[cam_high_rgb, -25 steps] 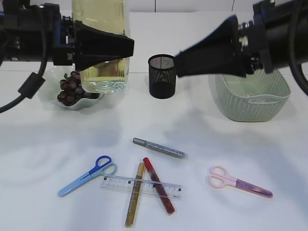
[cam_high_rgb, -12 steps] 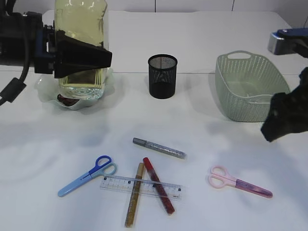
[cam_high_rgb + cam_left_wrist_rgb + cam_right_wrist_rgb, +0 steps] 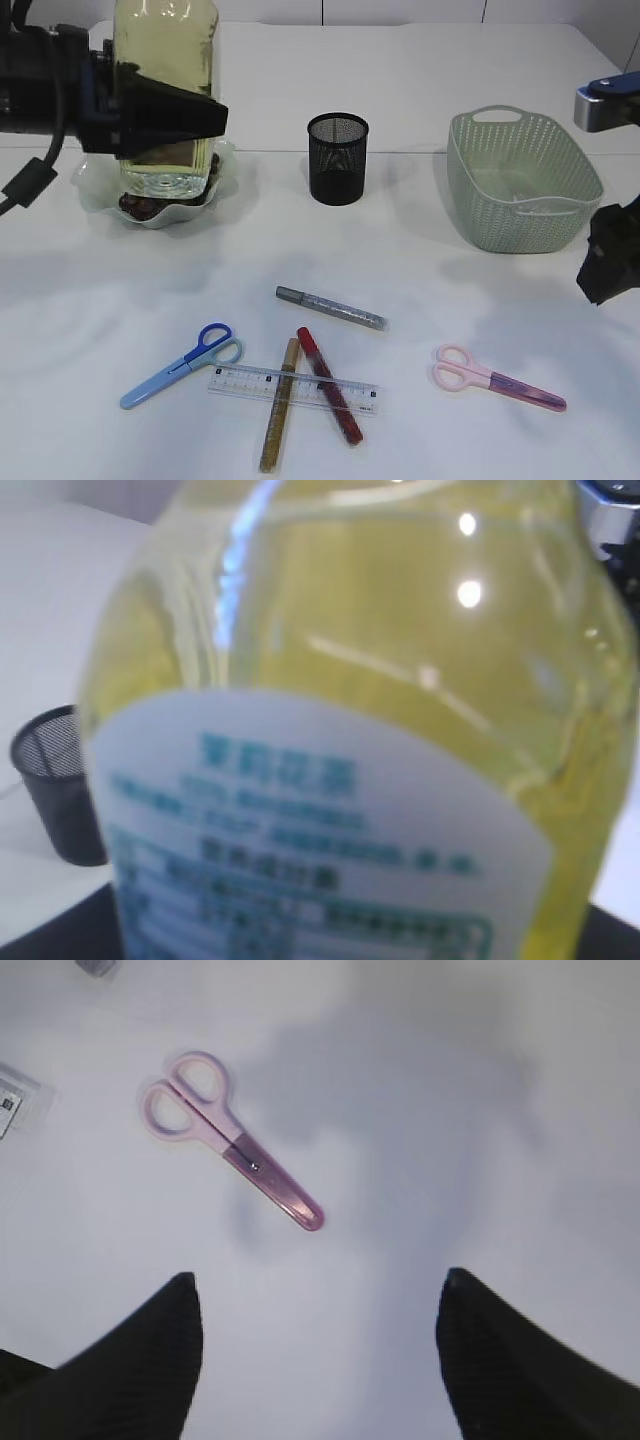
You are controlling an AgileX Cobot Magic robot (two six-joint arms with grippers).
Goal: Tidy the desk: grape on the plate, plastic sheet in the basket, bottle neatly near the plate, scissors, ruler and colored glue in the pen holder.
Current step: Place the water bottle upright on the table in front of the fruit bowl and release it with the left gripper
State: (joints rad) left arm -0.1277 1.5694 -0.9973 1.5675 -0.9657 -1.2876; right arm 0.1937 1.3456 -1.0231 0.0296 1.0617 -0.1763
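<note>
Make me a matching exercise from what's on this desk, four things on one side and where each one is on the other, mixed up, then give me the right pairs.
Things:
1. bottle
2. pink scissors
3. ruler
4. pen holder

Places:
A. lying across two glue pens, front of the table
B. held by the left claw over the plate
C. standing empty between plate and basket
D. flat on the table, front right

Pairs: 1-B, 2-D, 3-A, 4-C
</note>
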